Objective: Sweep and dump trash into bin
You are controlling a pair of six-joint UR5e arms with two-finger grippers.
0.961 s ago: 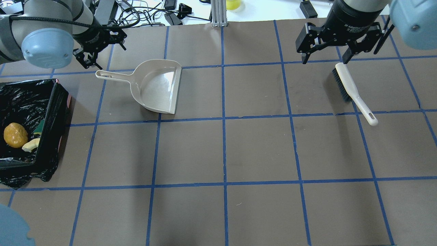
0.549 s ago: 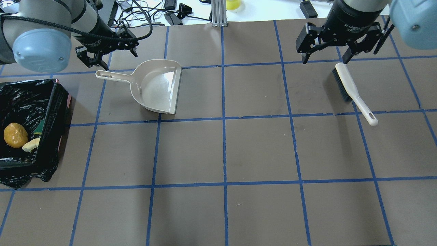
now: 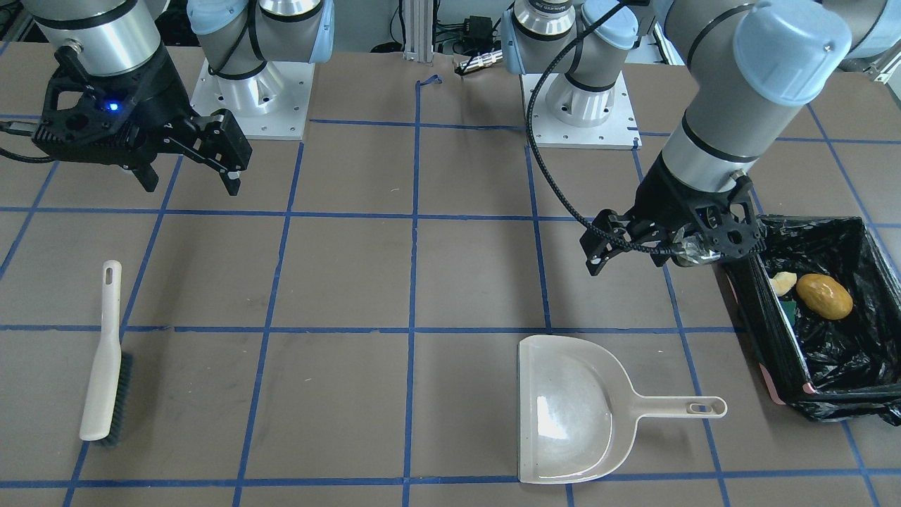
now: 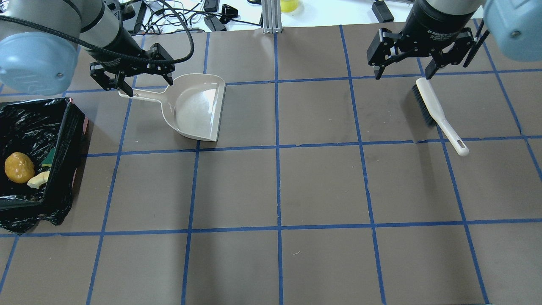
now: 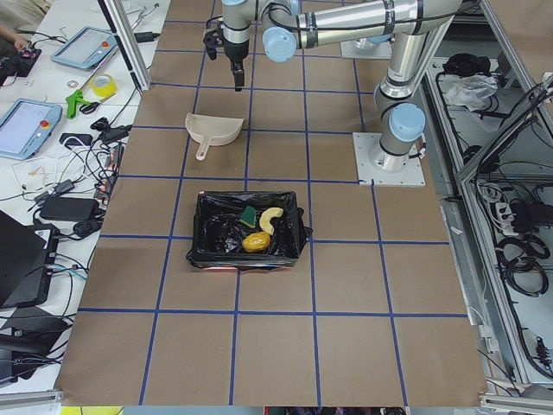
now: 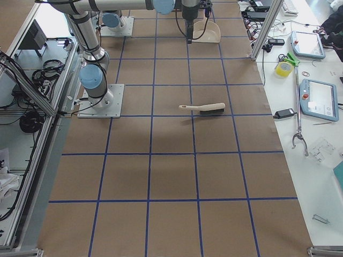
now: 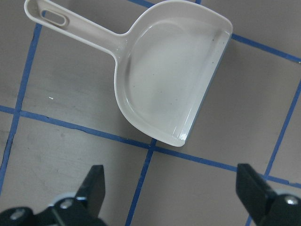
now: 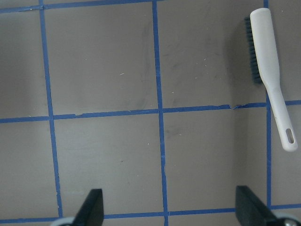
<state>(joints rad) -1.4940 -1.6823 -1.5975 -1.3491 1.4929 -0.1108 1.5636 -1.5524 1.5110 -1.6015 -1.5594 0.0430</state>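
Note:
The bin (image 4: 63,140), lined with black plastic, stands at the table's left edge and also shows in the front view (image 3: 767,331). Inside lie the golden-brown lump (image 4: 19,167) (image 3: 825,296), the tan croissant piece (image 4: 38,179) (image 3: 783,283) and a sponge piece with a green face (image 4: 51,157). The empty beige dustpan (image 4: 194,106) (image 7: 169,80) lies flat. My left gripper (image 4: 148,87) (image 3: 626,262) is open and empty, raised above the table by the dustpan's handle without touching it. My right gripper (image 4: 402,76) (image 3: 190,186) is open and empty, raised near the brush (image 4: 436,112) (image 8: 270,70).
The brown table (image 4: 322,186) is marked with a blue tape grid. Cables and small devices lie beyond its far edge (image 4: 182,17). Both arm bases (image 3: 584,113) stand at the robot's side of the table.
My left gripper has swung to the right, from beside the bin's far corner to over the dustpan's handle. The right gripper, dustpan, brush and bin have not moved.

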